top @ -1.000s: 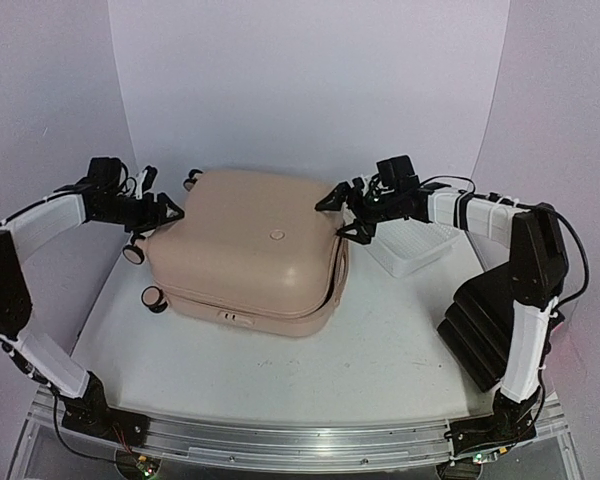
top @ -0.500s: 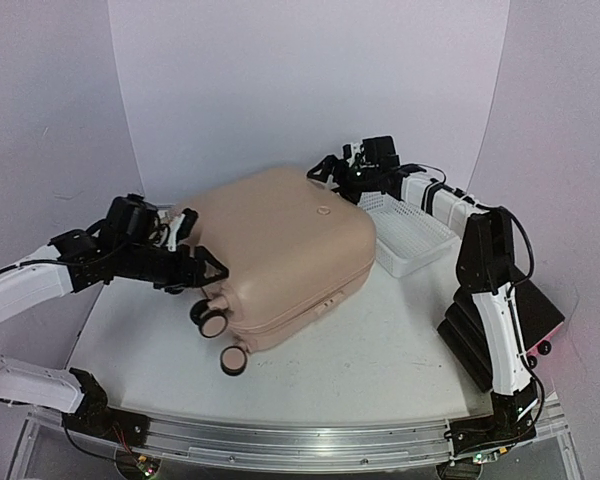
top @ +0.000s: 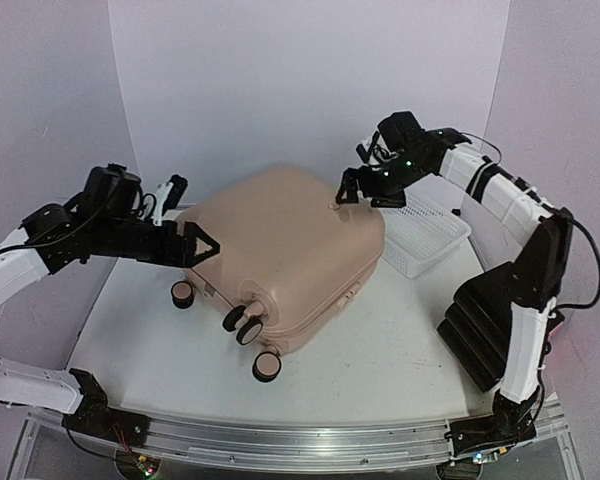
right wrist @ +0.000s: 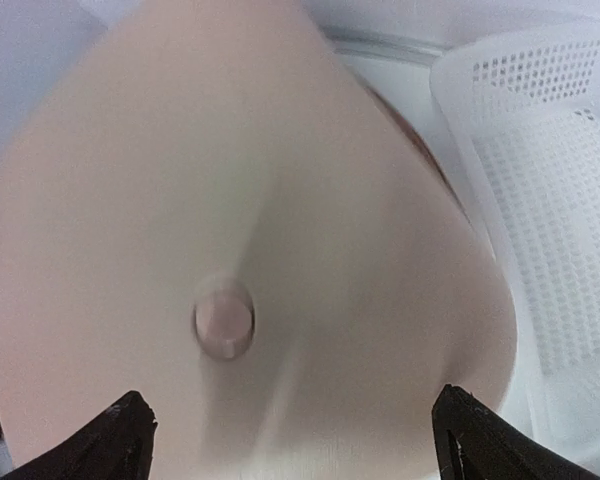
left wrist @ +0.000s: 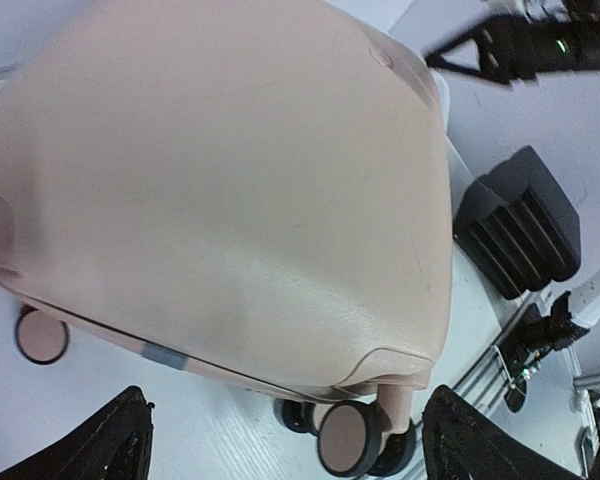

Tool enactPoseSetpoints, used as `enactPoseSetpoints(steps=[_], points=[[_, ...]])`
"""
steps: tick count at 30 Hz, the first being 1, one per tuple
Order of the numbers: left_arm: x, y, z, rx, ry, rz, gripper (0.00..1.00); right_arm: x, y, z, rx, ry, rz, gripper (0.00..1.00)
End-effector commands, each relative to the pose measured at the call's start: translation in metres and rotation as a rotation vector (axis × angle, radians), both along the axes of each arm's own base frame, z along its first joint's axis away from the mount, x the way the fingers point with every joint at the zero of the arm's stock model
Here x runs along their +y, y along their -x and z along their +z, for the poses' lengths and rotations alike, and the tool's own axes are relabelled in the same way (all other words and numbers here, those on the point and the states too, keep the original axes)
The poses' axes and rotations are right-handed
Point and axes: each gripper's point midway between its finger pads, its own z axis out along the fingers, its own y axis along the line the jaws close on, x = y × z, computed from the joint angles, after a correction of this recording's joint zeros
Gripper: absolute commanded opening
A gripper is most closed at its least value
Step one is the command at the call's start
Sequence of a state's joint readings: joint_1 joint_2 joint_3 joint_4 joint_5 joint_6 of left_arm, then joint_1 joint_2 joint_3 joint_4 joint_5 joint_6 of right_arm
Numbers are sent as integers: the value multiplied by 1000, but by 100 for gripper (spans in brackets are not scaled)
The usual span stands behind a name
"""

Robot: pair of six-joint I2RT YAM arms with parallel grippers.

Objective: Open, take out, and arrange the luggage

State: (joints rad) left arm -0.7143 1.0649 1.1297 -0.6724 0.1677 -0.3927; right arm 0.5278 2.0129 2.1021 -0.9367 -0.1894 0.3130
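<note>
The left pincer (top: 202, 248) stands spread open at the left flank of the luggage (top: 290, 250), which lies shut mid-tabletop (top: 400, 340), wheels (top: 267, 366) toward the near edge. The right pincer (top: 352, 192) hangs open over its far corner. Risk: an uneven push would slide the case into the basket (top: 430, 235).

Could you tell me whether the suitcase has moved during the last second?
Yes. The suitcase has swung counterclockwise: its wheels, earlier at the left side of the table, now face its near edge.

Bright even light, soft shadows — luggage (right wrist: 230, 200) blurred in wrist views
</note>
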Motion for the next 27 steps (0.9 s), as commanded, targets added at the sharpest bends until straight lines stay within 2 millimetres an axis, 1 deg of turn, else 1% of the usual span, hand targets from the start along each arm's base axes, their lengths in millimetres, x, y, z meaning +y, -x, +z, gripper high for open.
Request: enactPoseSetpoints(steps=[1,3,4,6,9,11,12,14,15,16,18,20,21,24,25,27], points=[[42,-8,13,-101,-11,138,95,3,111,2,-123,311,414,98],[44,-7,14,-133,30,142,94,23,157,-3,-223,403,648,98],[45,-7,14,-146,46,146,94,34,175,-4,-283,430,751,98],[48,-7,4,-152,54,167,94,56,209,-6,-405,458,944,98],[53,-7,-17,-159,52,193,94,82,247,0,-537,462,1178,98],[51,-3,-38,-180,80,169,94,99,268,4,-590,389,1323,98],[48,1,-45,-205,112,144,95,104,281,2,-616,352,1425,98],[39,9,-59,-263,181,74,95,108,304,-8,-688,325,1629,98],[37,11,-67,-296,201,54,95,112,308,-11,-723,325,1687,98],[35,13,-71,-342,214,30,94,120,306,-9,-746,324,1702,98],[35,14,-81,-414,201,0,91,133,302,-7,-735,325,1710,98],[34,16,-91,-498,166,-47,86,143,305,-9,-734,314,1749,98],[33,16,-90,-550,170,-57,83,149,306,-12,-742,318,1767,98],[28,13,-103,-595,137,-93,78,168,306,-16,-761,321,1789,98],[22,10,-113,-581,106,-119,75,174,308,-16,-766,313,1794,98],[15,4,-123,-586,93,-141,69,186,307,-17,-779,309,1795,98]])
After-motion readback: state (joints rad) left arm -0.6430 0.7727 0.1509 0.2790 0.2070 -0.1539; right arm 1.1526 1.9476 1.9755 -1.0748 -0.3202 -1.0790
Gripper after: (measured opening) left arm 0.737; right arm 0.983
